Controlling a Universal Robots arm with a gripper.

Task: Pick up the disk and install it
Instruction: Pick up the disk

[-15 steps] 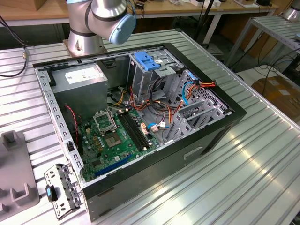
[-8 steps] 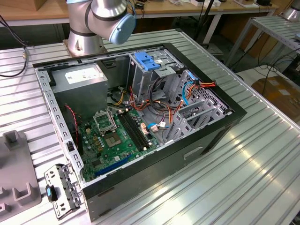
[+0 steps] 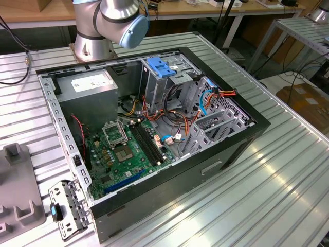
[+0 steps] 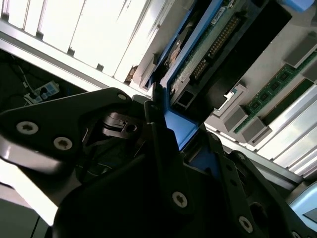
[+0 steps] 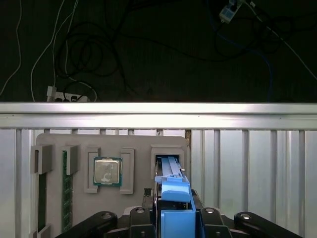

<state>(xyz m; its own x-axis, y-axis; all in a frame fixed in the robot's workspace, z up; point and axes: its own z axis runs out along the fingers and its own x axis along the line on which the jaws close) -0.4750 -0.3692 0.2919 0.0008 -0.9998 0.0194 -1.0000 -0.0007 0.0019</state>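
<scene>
In the first wrist view the disk point(image 5: 171, 171), dark with a bright blue carrier, stands on edge in a slot of a grey fixture tray point(image 5: 133, 141). My gripper point(image 5: 174, 201) has its black fingers pressed on both sides of the blue carrier. The second wrist view shows the gripper point(image 4: 181, 124) shut on that blue frame, and beyond the fingers point(image 4: 161, 134) are the disk's point(image 4: 213, 54) green circuit board and connector. In the exterior view the open computer case point(image 3: 221, 159) lies on the metal table, with the arm's base point(image 3: 113, 20) behind it.
The tray also carries a processor chip point(image 5: 107, 171) and memory sticks point(image 5: 64, 188). The table's edge point(image 5: 158, 116) runs just beyond the tray, with floor cables below. Inside the case are a motherboard point(image 3: 123, 149), loose cables and a drive cage topped by a light-blue latch plate point(image 3: 160, 67).
</scene>
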